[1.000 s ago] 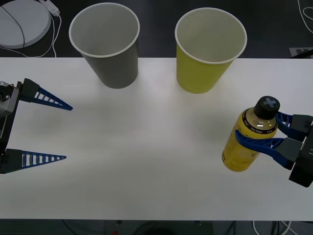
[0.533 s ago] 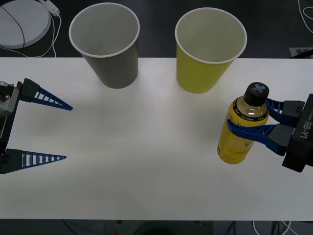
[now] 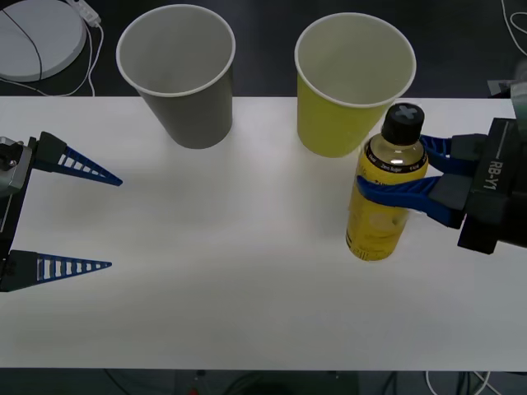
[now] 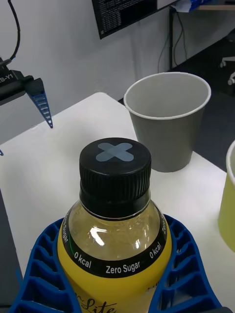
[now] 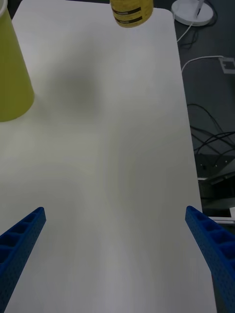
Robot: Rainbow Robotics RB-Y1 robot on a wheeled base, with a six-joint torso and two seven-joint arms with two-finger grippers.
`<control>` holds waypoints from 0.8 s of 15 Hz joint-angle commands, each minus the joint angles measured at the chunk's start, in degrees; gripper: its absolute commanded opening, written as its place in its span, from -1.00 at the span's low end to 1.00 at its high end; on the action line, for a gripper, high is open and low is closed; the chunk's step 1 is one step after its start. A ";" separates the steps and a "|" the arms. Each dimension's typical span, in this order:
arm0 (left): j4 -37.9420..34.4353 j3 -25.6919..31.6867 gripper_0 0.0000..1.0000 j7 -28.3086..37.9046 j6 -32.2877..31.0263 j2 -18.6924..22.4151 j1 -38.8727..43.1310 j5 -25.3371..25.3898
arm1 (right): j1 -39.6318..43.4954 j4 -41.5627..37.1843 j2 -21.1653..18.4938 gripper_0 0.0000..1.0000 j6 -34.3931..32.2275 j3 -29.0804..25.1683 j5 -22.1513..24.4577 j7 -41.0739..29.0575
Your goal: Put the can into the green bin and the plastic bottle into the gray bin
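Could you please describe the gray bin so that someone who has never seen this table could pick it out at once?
On the white table, look along the far edge, where two large paper cups stand side by side. The gray bin is the gray tapering paper cup with a white inside, on the robot's left. Its neighbour, the yellow-green paper cup, differs only in colour.

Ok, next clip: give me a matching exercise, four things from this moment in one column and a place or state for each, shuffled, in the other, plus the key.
Things:
1. plastic bottle
2. gray bin
3. green bin
4. left gripper

Places or states:
A. open, over the table's left edge
B. standing at the far left, nothing inside
C. clamped in the right gripper
D. standing just behind the bottle

Pairs: 1-C, 2-B, 3-D, 4-A
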 commanded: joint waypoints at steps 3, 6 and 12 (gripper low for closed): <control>0.00 0.00 1.00 0.00 0.00 0.00 0.00 0.00 | -10.96 3.40 -2.31 -1.00 -4.56 2.94 0.92 -5.50; 0.00 0.00 1.00 0.00 0.00 0.00 0.00 0.00 | -20.10 7.35 -3.19 -1.00 -4.56 10.58 0.66 -5.50; 0.00 0.00 1.00 0.00 0.00 0.00 0.00 0.00 | -39.61 15.97 -3.46 -1.00 -4.82 26.76 -1.54 -5.59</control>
